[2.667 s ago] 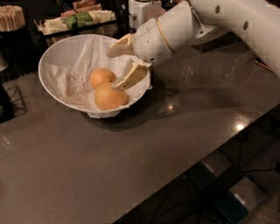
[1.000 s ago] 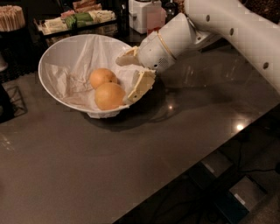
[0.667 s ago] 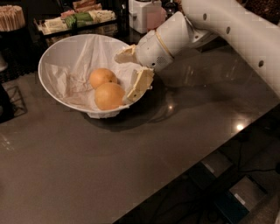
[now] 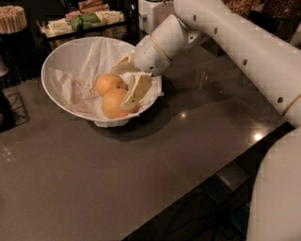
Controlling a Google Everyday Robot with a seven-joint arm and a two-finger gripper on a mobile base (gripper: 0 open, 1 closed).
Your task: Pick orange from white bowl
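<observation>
The white bowl (image 4: 56, 66), lined with crumpled white paper, stands at the back left of the dark table. Two oranges lie in it, touching. The orange (image 4: 113, 104) is the nearer, slightly larger one. The other orange (image 4: 107, 84) lies just behind it. My gripper (image 4: 127, 79) reaches into the bowl from the right and is open. Its lower finger (image 4: 135, 89) lies against the right side of the near orange. Its upper finger (image 4: 121, 66) is just above and right of the far orange. Neither fruit is held.
A tray of wrapped packets (image 4: 84, 21) and a holder of wooden sticks (image 4: 11, 19) stand behind the bowl. A white appliance (image 4: 150, 9) is at the back. The table's front edge (image 4: 197, 181) runs diagonally at the lower right.
My gripper has moved left, further into the bowl and up to the oranges, staying open. The oranges and bowl have not moved.
</observation>
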